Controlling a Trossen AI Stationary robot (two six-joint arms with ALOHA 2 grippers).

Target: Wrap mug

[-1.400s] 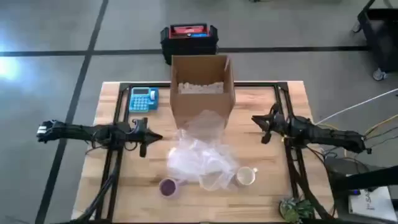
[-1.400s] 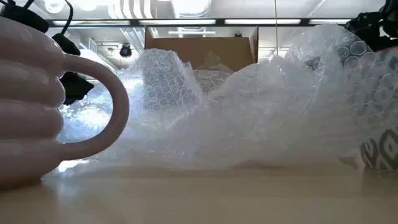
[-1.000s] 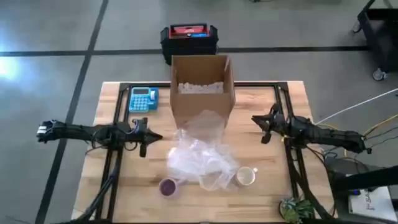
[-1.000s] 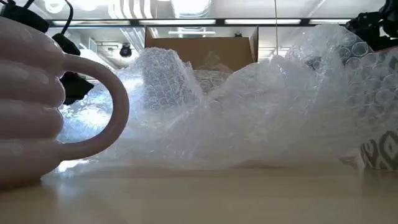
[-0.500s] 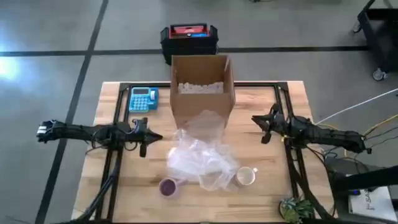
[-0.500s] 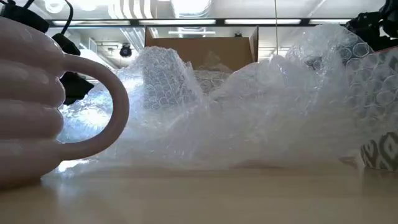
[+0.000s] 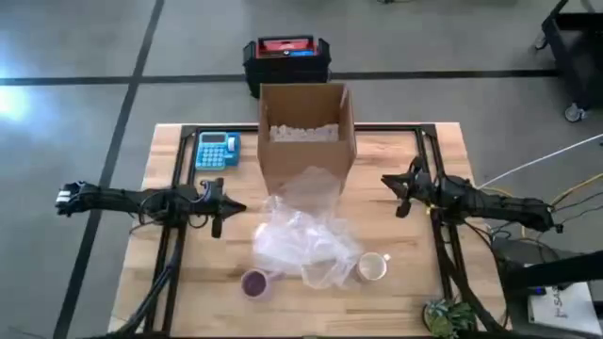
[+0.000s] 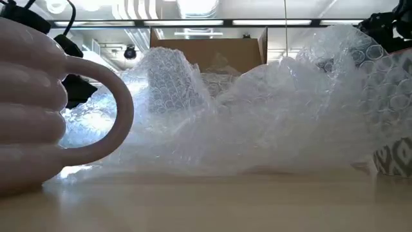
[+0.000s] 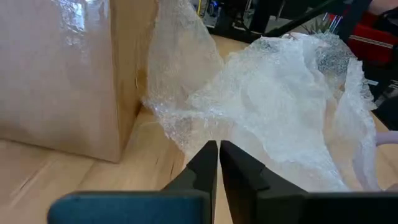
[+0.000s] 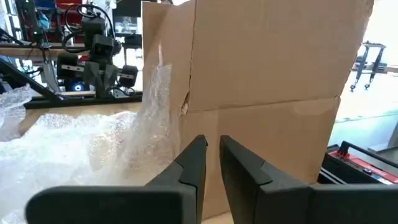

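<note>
Nothing has moved since the earlier frames; both arms stay parked. Left gripper hovers left of the bubble wrap, fingers pressed together, holding nothing. Right gripper sits right of the box, fingers nearly together, a thin gap between. Purple mug and cream mug stand on the desk at the wrap's near edge, unwrapped.
</note>
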